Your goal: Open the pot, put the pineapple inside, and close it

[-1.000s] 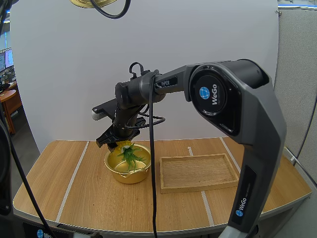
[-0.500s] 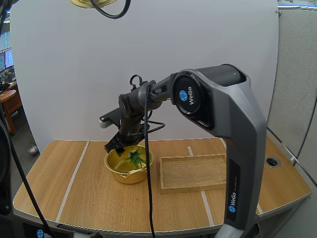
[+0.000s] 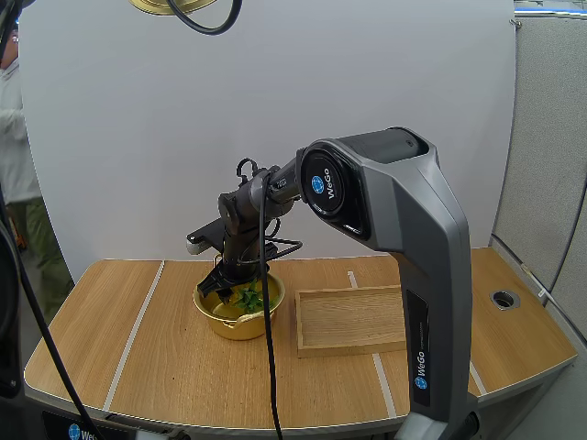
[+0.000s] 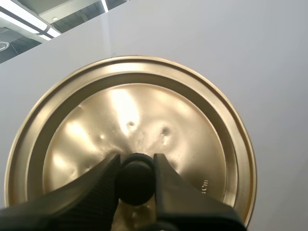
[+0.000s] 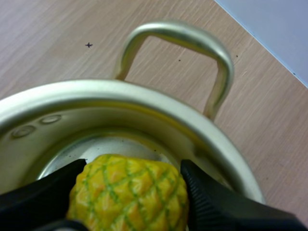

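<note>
Right wrist view: held pineapple (image 5: pixel 127 185) inside the open pot (image 5: pixel 144 103) in right claw (image 5: pixel 129 195), unreleased; pinched lid (image 4: pixel 144 110) knob (image 4: pixel 136 185) in left claw (image 4: pixel 136 173), holding still.

1. Pot (image 3: pixel 240 328): shiny gold, inside and out.
2. Pineapple (image 5: pixel 129 192): yellow with a green criss-cross grid, and the leaves (image 3: pixel 246 297) are dark green.
3. Lid (image 4: pixel 144 110): same glossy gold, black knob (image 4: pixel 136 185).
4. My left gripper (image 4: pixel 136 156) and right gripper (image 5: pixel 134 166): black, ribbed inner faces.
5. Tray (image 3: pixel 362 319): pale wood grain. Table (image 3: pixel 119 339): warmer wood with thin pale stripes.
</note>
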